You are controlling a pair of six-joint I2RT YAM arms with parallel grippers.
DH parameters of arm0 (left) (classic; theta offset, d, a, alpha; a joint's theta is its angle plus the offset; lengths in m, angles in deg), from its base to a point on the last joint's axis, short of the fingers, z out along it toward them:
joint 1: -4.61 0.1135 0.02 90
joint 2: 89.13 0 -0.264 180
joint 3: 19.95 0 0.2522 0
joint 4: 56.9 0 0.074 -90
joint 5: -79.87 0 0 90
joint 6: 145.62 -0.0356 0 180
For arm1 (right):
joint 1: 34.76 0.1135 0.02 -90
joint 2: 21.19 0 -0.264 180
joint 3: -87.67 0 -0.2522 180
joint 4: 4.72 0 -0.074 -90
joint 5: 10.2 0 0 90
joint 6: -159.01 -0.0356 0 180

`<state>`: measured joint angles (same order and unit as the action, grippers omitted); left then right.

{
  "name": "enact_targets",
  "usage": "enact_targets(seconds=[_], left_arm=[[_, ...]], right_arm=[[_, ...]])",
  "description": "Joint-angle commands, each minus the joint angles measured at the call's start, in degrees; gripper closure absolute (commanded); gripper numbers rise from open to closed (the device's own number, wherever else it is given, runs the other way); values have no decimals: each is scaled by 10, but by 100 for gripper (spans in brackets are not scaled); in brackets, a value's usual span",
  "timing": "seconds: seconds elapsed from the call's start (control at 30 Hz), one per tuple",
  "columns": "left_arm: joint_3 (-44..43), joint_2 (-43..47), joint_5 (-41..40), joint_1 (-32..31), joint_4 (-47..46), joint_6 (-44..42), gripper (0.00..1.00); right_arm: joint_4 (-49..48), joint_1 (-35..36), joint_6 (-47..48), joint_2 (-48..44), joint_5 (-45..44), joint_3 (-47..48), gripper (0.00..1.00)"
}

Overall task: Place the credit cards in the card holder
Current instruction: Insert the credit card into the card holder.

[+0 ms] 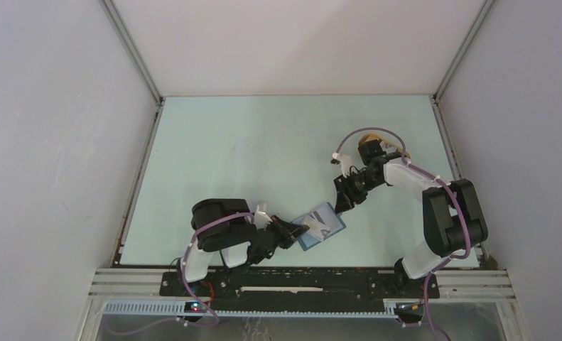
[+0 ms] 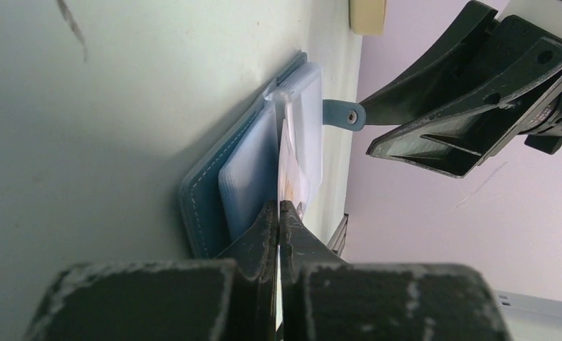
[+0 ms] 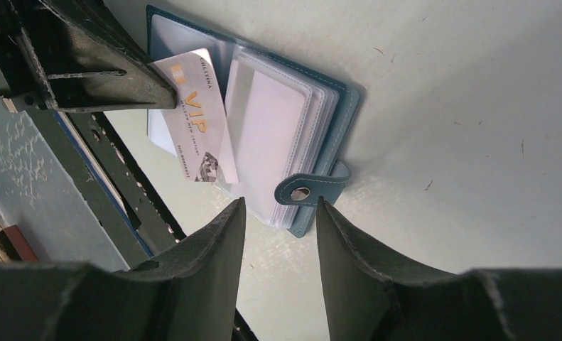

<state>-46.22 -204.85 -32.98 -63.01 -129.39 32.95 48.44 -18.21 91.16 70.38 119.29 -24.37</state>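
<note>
At the near edge of the table (image 1: 249,149), the left arm lies folded low and its end effector (image 2: 279,207) is pinched tight on one long edge of a card (image 3: 192,121) — the fingers meet with no gap showing except the card's thickness. The card is whitish with gold "VIP" lettering and a small dark picture at one corner. It lies tilted across the open holder (image 3: 271,135), and its far end overlaps the clear sleeves on the left half; whether it is inside a sleeve or only resting on one, I cannot tell. The holder lies open and flat on the table just beyond the left end effector, with its teal cover underneath and a stack of clear pockets facing up. Its tab (image 3: 307,189), with a metal snap, sticks out from the far-right edge. The right end effector (image 3: 279,209) hangs just beside that tab, its fingers parted by a moderate gap and holding nothing — the tips are near the holder's edge, but contact is not clear. Farther back, partly hidden behind the right arm, sits a tan tray (image 1: 368,144).
</note>
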Motion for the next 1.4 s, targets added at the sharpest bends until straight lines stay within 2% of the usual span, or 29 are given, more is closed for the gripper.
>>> enact_targets(seconds=[0.0, 0.93, 1.37], left_arm=[[-15, -13, 26, 15, -7, -2, 100], [-38, -39, 168, 79, -5, 25, 100], [-47, -43, 196, 88, 2, 32, 100]], right_arm=[[0, 4, -4, 2, 4, 23, 50], [-1, 6, -4, -8, 7, 23, 50], [0, 6, -3, -15, 10, 23, 50]])
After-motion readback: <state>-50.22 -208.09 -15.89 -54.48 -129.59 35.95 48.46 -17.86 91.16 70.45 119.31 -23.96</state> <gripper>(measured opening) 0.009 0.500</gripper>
